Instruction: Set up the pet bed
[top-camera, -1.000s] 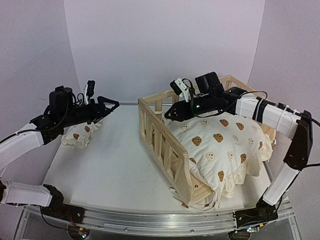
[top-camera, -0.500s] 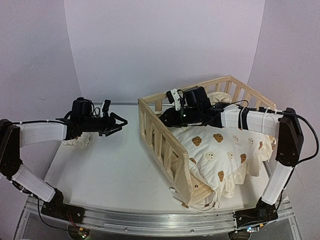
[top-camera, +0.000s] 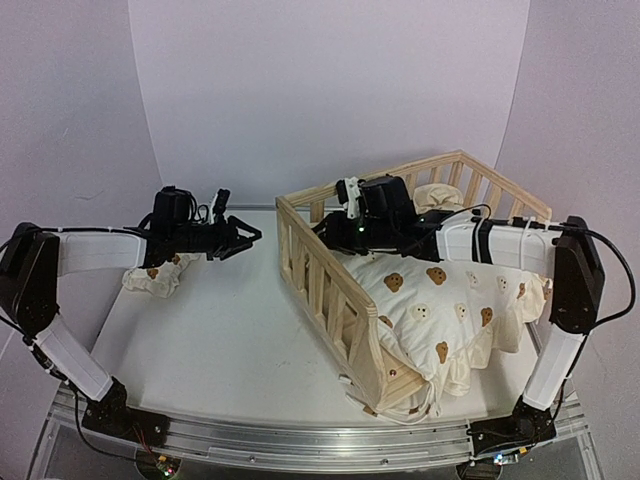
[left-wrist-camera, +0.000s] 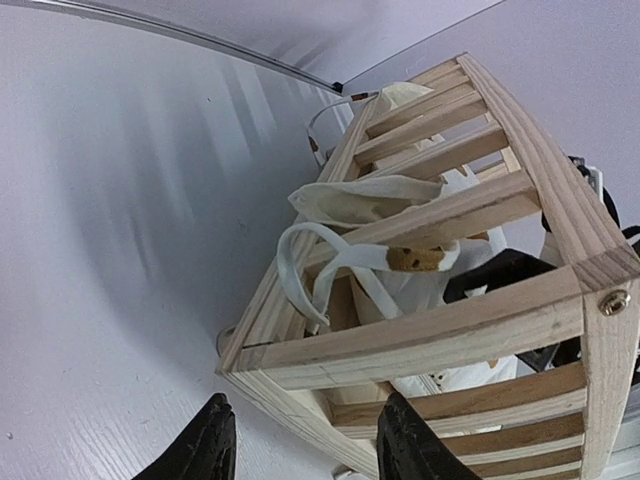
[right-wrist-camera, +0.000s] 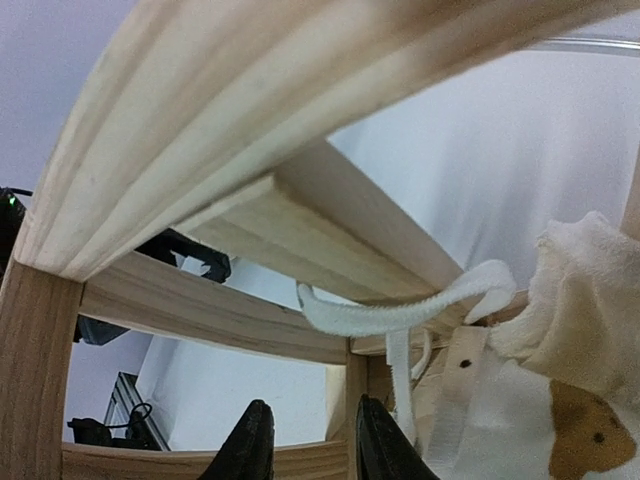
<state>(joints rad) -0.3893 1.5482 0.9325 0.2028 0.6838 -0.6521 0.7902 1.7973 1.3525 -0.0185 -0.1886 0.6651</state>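
Note:
The pet bed's pine frame (top-camera: 330, 285) stands on the right half of the table, with the bear-print cushion (top-camera: 440, 300) lying in it. The small matching pillow (top-camera: 150, 278) lies at the far left, under my left arm. My left gripper (top-camera: 248, 238) hovers open just left of the frame's far-left corner. In the left wrist view that corner (left-wrist-camera: 300, 360) sits ahead of the left gripper (left-wrist-camera: 305, 452), with nothing between the fingers. My right gripper (top-camera: 322, 228) is inside the frame at the same corner. In the right wrist view the right gripper (right-wrist-camera: 312, 450) is narrowly open beneath a cream tie (right-wrist-camera: 400, 312), empty.
The white table (top-camera: 220, 340) stretches between the pillow and the frame. A metal rail (top-camera: 300, 440) runs along the near edge with both arm bases on it. The cushion's ruffle hangs over the frame's near corner (top-camera: 400, 395). A pale wall closes the back.
My left arm has reached right, from above the pillow towards the frame's corner, and its jaws have narrowed. The right gripper has slid left inside the frame into that corner, its jaws narrower too.

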